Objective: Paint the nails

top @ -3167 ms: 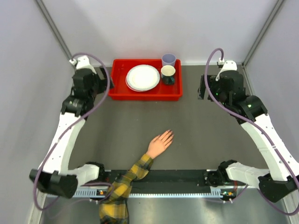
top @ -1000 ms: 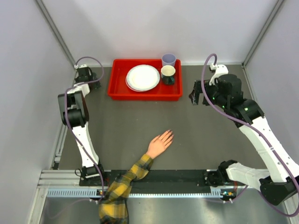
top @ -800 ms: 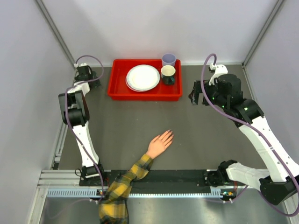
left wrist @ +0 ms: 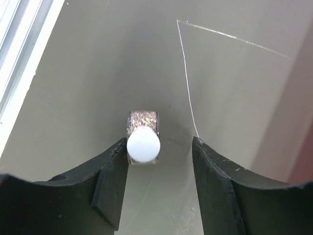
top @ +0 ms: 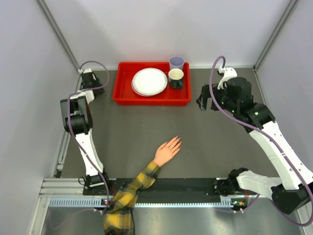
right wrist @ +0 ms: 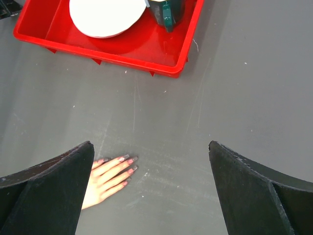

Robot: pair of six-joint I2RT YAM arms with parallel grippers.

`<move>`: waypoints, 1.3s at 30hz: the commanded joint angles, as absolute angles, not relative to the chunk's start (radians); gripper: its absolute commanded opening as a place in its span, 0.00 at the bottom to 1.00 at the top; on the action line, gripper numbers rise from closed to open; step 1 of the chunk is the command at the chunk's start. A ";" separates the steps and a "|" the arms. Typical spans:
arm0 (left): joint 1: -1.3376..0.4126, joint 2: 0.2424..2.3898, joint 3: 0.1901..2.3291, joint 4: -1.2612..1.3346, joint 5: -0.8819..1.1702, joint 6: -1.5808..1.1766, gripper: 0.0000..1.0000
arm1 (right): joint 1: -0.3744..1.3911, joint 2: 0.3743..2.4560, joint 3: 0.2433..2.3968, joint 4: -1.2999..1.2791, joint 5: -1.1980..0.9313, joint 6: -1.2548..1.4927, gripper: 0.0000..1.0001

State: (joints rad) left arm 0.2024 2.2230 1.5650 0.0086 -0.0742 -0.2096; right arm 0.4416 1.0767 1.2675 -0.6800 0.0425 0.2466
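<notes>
- We look down on a grey worktop (top: 220, 147) with an arm bolted at each near corner.
- A pale hand (top: 167, 151) lies flat near the middle of the worktop, its fingers pointing to the far right. Its arm wears a yellow-and-black plaid sleeve (top: 129, 196).
- The nails (right wrist: 131, 169) sit at the fingertips. In the right wrist view they show as small dark-pink tips, well apart from both arms.
- The left jaws are at the far left corner of the worktop, left of a red tray (top: 151, 99).
- In the left wrist view these jaws are parted around a small upright bottle (left wrist: 143, 119) of glitter with a white cap (left wrist: 143, 145).
- One finger (left wrist: 115, 166) is at the cap's edge. The other finger (left wrist: 210, 166) stands clear of it, so nothing is gripped.
- The right jaws hang spread wide above the worktop, right of the tray and holding nothing.
- The tray holds a white plate (top: 149, 81) and a dark cup (top: 176, 78). A pale cup (top: 176, 62) stands at its far edge.
</notes>
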 commanded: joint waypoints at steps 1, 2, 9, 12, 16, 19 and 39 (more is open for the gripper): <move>0.207 2.183 1.534 -0.009 -0.064 -0.216 0.58 | 0.434 1.078 1.267 -0.635 0.026 0.244 0.99; 0.206 2.180 1.535 -0.008 -0.072 -0.213 0.57 | 0.434 1.080 1.266 -0.635 0.025 0.244 0.99; 0.204 2.209 1.591 -0.029 -0.126 -0.232 0.54 | 0.434 1.080 1.267 -0.638 0.025 0.244 0.99; 0.204 2.223 1.611 -0.046 -0.146 -0.247 0.48 | 0.433 1.077 1.267 -0.641 0.026 0.242 0.99; 0.204 2.221 1.611 -0.055 -0.161 -0.250 0.45 | 0.434 1.075 1.266 -0.640 0.028 0.242 0.99; 0.206 2.218 1.605 -0.049 -0.153 -0.245 0.44 | 0.434 1.077 1.266 -0.638 0.025 0.244 0.99; 0.196 2.257 1.686 -0.081 -0.189 -0.233 0.40 | 0.434 1.083 1.267 -0.640 0.017 0.241 0.99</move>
